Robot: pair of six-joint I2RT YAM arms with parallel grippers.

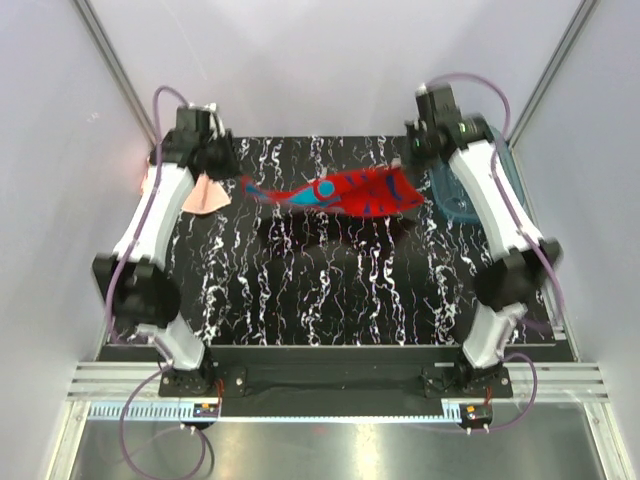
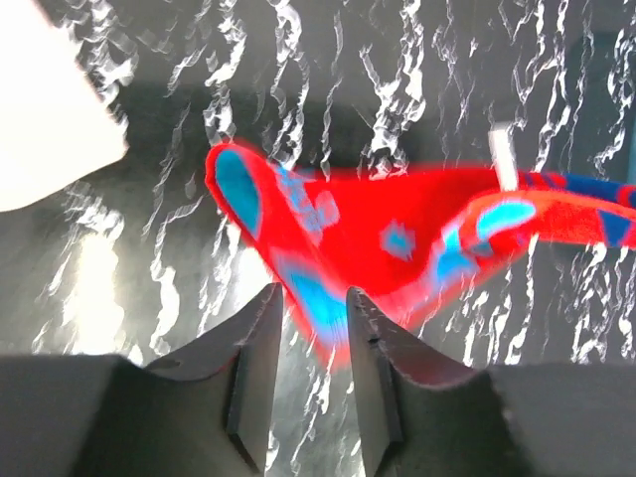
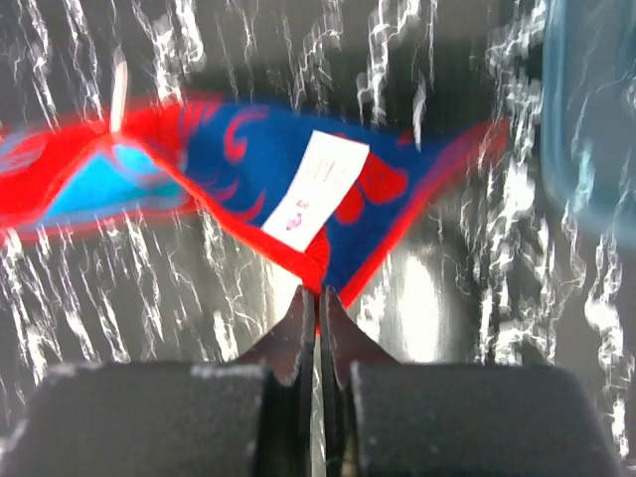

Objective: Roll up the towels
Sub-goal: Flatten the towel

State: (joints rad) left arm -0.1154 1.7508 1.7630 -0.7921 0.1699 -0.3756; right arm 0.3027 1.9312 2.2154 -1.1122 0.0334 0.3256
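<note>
The blue and red towel point(image 1: 340, 192) spans left to right above the table point(image 1: 300, 290); the right gripper point(image 3: 318, 298) pinches its right corner; the left gripper point(image 2: 310, 298), jaws parted, straddles the left corner; the pink towel point(image 1: 205, 195) lies further left.

The claw point(image 2: 312, 298) rises from the bottom centre of the frame, its two dark fingers point(image 2: 253, 378) standing apart with a clear gap between them. The blue and red towel point(image 2: 397, 219) stretches from the middle of the frame out to the right edge, mostly red with bright blue patches and blurred. Its lowest corner dips to the mouth of the gap, just at the fingertips; whether it touches them cannot be told. A small white tag point(image 2: 502, 154) stands up from the towel's upper edge at the right. The pale peach towel point(image 2: 45, 109) fills the upper left corner, apart from the red one. Beneath lies the black surface point(image 2: 556, 328), streaked with white marbling.
</note>
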